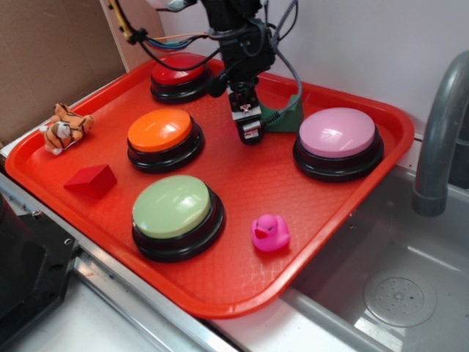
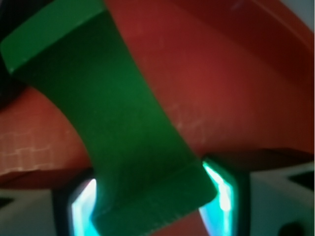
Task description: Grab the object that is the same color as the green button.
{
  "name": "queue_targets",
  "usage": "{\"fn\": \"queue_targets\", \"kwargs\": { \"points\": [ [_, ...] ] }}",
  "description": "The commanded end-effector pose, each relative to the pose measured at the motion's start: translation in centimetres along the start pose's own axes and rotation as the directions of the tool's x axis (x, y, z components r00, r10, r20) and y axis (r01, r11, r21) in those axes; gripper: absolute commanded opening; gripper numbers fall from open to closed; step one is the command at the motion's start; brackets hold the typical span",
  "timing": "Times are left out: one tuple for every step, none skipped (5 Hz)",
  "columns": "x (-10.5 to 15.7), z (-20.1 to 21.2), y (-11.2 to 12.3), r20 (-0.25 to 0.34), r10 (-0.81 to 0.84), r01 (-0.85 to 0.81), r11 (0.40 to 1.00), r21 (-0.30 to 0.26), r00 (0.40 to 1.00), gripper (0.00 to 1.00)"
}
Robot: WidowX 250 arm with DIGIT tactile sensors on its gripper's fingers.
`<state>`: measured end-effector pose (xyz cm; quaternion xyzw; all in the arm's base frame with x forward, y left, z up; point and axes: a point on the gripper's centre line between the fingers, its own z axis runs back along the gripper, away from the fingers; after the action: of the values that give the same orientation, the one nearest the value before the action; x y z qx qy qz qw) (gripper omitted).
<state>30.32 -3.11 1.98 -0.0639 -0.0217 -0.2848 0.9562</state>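
Note:
The object, a small dark green block, is at the back of the red tray, between the red and pink buttons. My gripper hangs just left of it, pointing down. In the wrist view the green block fills the middle of the frame over the tray. Its near end sits in my gripper, and both lit fingers press its sides, so the gripper is shut on it. The pale green button stands on its black base at the tray's front left, well apart from the gripper.
An orange button, a pink button and a red button stand on the tray. A red wedge, a pink duck and a toy tiger lie on it too. A grey faucet and sink are at the right.

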Motion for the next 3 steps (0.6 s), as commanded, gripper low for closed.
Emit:
{"fn": "queue_targets", "kwargs": {
  "points": [
    [1.2, 1.5, 1.5, 0.102, 0.132, -0.142, 0.985, 0.097, 0.986, 0.00],
    [-1.0, 6.5, -1.8, 0.214, 0.298, -0.319, 0.946, 0.066, 0.930, 0.00],
    [-3.7, 11.6, -4.5, 0.188, 0.422, -0.437, 0.898, 0.045, 0.887, 0.00]
  ]
}}
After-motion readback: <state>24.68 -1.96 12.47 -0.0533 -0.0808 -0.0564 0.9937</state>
